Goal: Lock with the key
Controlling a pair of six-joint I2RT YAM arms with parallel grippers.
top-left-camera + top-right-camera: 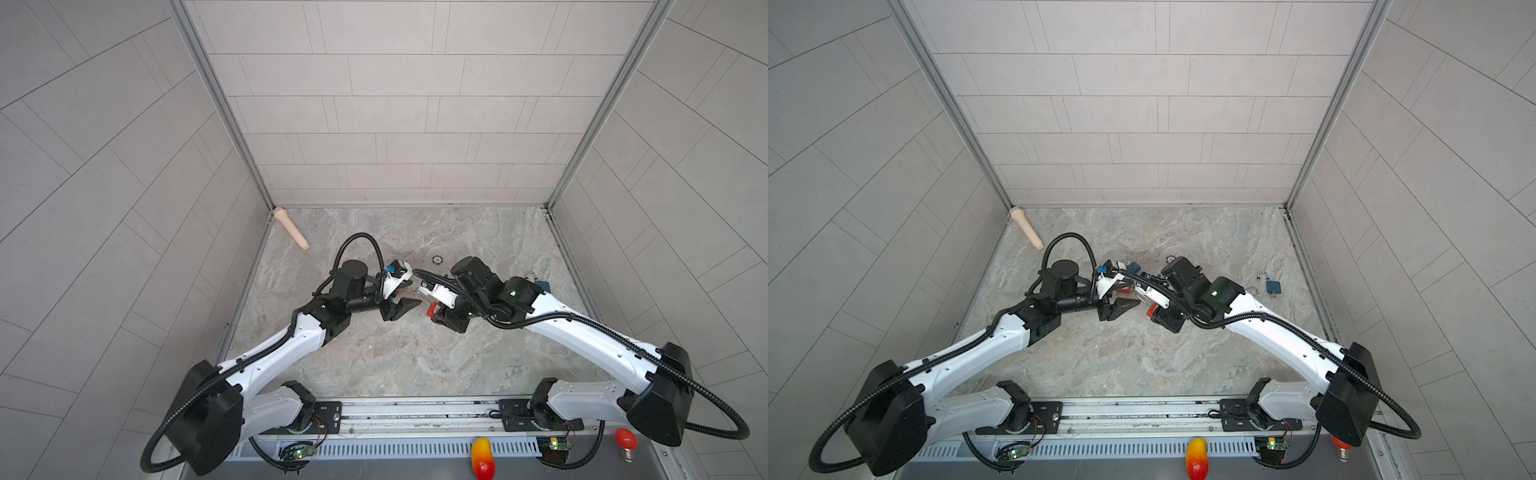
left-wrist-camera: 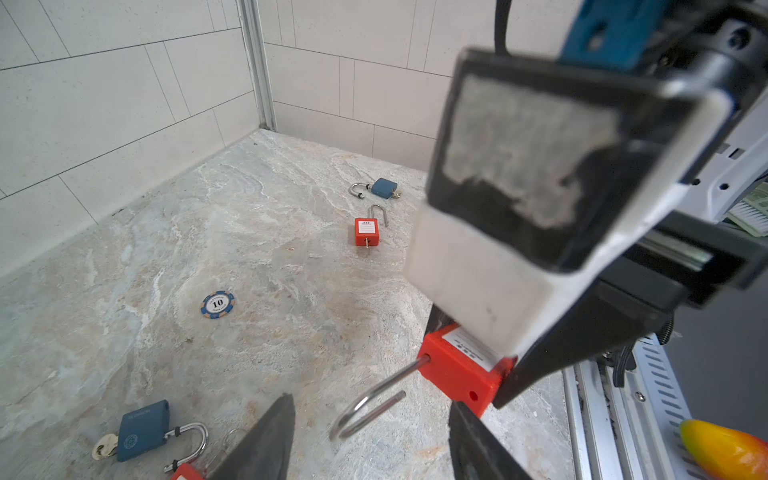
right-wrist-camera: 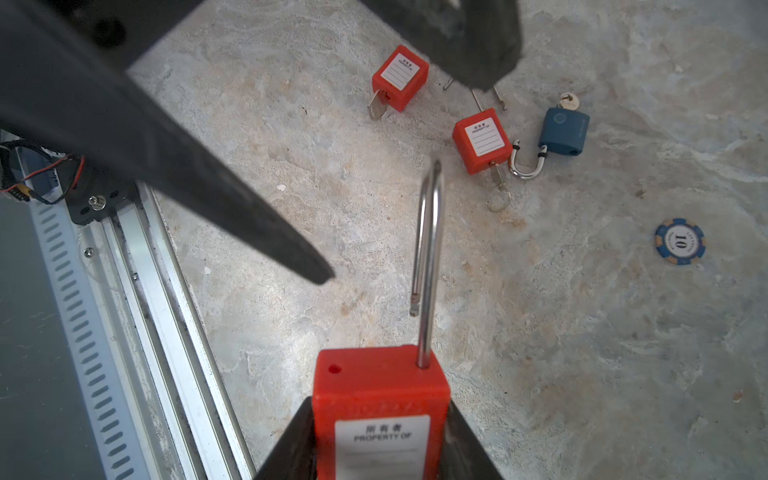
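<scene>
Jaws of the right gripper (image 3: 380, 436) clamp the red padlock (image 3: 380, 386) above the table. Its keyway end is cut off, so no key can be made out. The shackle (image 3: 430, 249) stands open. The loop lies between the spread jaws of the left gripper (image 2: 370, 401); contact cannot be told. In a top view only a red sliver of padlock (image 1: 432, 309) shows between the arms.

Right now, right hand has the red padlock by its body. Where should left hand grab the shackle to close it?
Probably the shackle's bend, farthest from the red padlock body clamped in the right hand. Bring the left hand in from the bend, along the legs, a finger each side. The free leg sits out of its hole, swung aside, so the bend allows twist and push.
</scene>
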